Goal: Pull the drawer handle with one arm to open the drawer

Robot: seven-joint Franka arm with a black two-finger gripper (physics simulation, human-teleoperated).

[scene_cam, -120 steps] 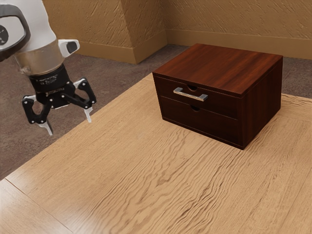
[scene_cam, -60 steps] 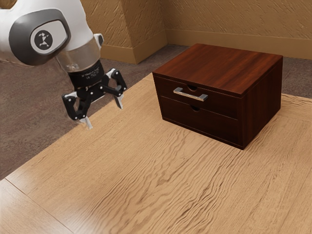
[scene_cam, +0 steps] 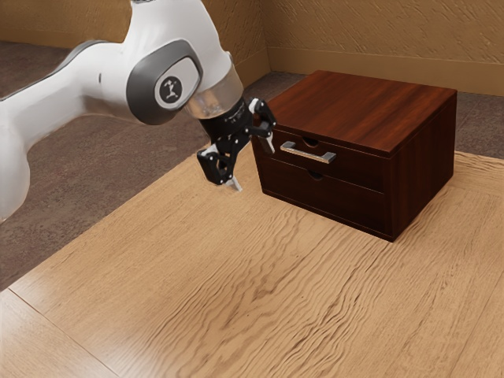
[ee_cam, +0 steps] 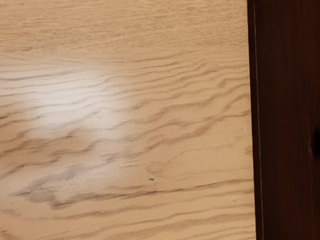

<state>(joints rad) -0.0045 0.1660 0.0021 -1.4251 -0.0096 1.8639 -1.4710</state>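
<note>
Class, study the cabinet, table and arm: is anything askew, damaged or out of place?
Nothing stands out. The cabinet sits flat on the table, both drawers flush and shut, the handle level on the upper one. The gripper hangs by its front corner, jaws open.

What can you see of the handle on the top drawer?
The handle is a slim silvery bar, seemingly metal, lying level on the front of the top drawer, just under a half-round notch. The drawer looks shut. Nothing touches the handle; the open gripper hangs apart, to the exterior view's left.
</note>
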